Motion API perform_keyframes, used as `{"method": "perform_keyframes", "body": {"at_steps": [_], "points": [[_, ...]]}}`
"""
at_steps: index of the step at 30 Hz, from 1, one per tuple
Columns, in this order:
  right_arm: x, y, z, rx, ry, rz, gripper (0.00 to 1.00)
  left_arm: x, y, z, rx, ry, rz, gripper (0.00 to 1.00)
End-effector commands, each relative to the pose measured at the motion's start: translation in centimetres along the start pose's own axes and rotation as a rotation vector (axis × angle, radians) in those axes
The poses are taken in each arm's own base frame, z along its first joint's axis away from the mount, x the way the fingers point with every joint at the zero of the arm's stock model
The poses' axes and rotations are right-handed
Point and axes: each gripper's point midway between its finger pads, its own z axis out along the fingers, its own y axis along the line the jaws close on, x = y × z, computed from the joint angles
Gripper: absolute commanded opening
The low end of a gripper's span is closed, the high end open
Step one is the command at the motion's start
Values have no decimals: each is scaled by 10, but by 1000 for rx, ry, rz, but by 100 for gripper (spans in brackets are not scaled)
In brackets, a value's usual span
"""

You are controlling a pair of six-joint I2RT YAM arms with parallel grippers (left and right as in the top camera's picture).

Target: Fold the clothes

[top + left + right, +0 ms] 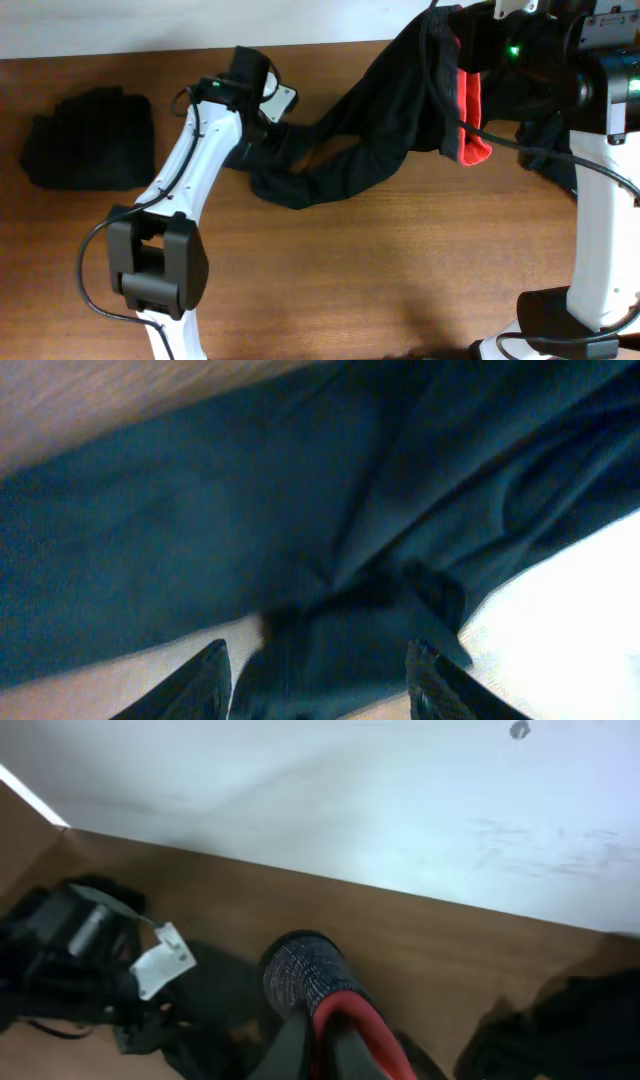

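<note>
The clothes in hand are long black trousers (380,110), stretched from the table's middle up to the far right. My right gripper (465,35) holds their top end aloft, and the red-orange lining (472,125) hangs below it. In the right wrist view that gripper (322,1040) is shut on the grey waistband (300,975) and red lining (365,1020). My left gripper (258,118) is above the trouser leg end on the table. Its fingers (205,685) stand apart, with dark cloth (330,660) below them and a sliver of table beside the left one.
A folded black garment (90,140) lies at the table's far left. Another dark heap (548,150) sits under the right arm. A white wall (150,25) borders the back edge. Bare wooden table (400,260) lies in front of the trousers.
</note>
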Motion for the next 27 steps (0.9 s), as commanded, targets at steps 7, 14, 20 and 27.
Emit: {"method": "perform_keyframes", "body": {"at_steps": [7, 14, 20, 27], "points": [[-4, 1, -11, 12, -17, 4, 4, 2, 3, 51, 14, 14, 51, 56], [2, -4, 3, 11, 15, 14, 4, -7, -10, 63, 20, -10, 86, 56], [2, -5, 3, 13, 15, 11, 4, -7, -37, 69, 38, 3, 188, 56], [2, -5, 3, 13, 15, 11, 4, -7, -18, 90, -75, 26, 202, 56]]}}
